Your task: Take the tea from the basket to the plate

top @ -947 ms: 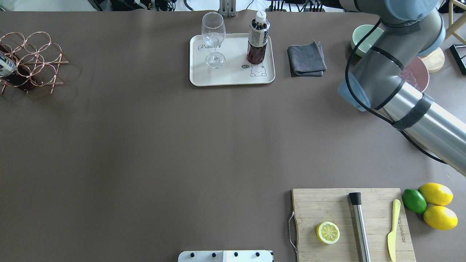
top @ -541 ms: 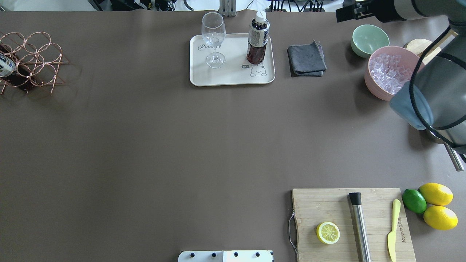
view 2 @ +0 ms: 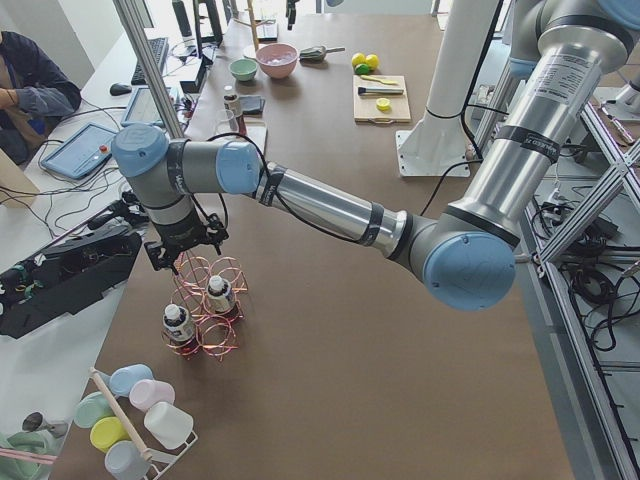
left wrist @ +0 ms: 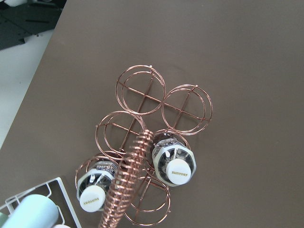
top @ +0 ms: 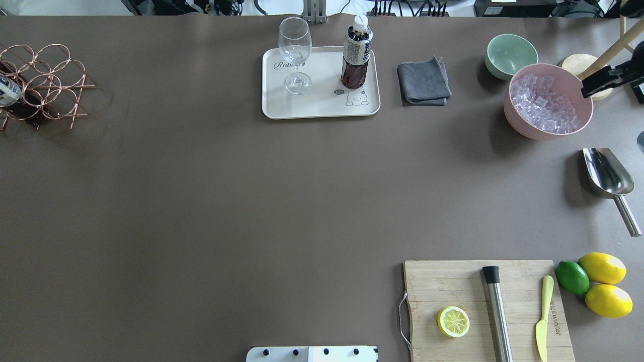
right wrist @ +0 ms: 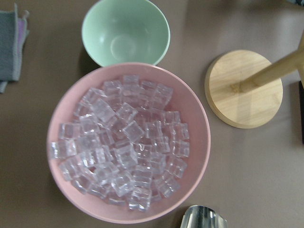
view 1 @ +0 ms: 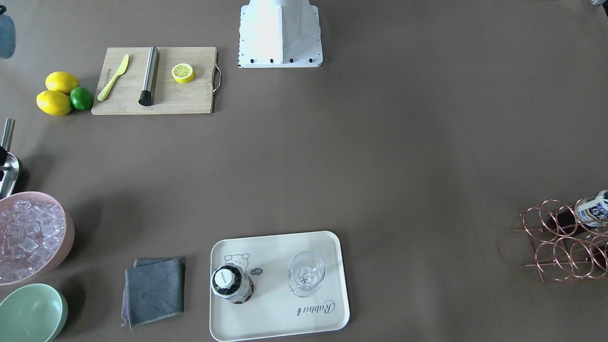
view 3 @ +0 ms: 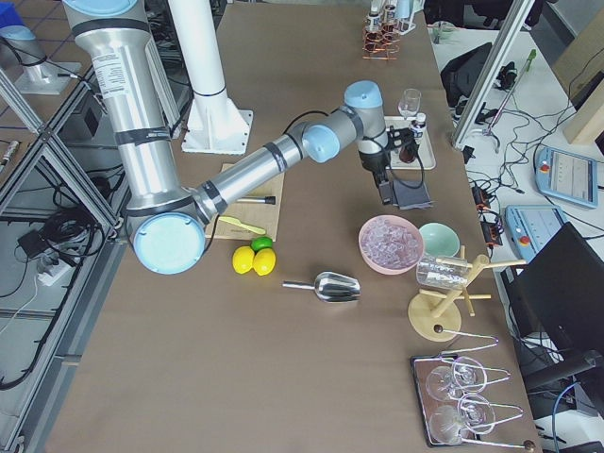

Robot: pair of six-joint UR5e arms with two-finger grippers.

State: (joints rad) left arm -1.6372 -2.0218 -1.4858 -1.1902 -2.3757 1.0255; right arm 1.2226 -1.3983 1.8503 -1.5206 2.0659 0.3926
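One tea bottle stands upright on the cream plate, also seen from the front. Two more tea bottles stand in cells of the copper wire basket at the table's far left. My left gripper hangs just above the basket; it is open. My right gripper shows as a dark bar at the right edge, over the rim of the pink ice bowl; its jaws cannot be made out.
A stemmed glass stands on the plate beside the tea. A grey cloth, green bowl, metal scoop, cutting board with lemon half, and lemons lie on the right side.
My right arm has swung out of the table's right half toward the right edge, uncovering the ice bowl and scoop. The tea on the plate has not moved.
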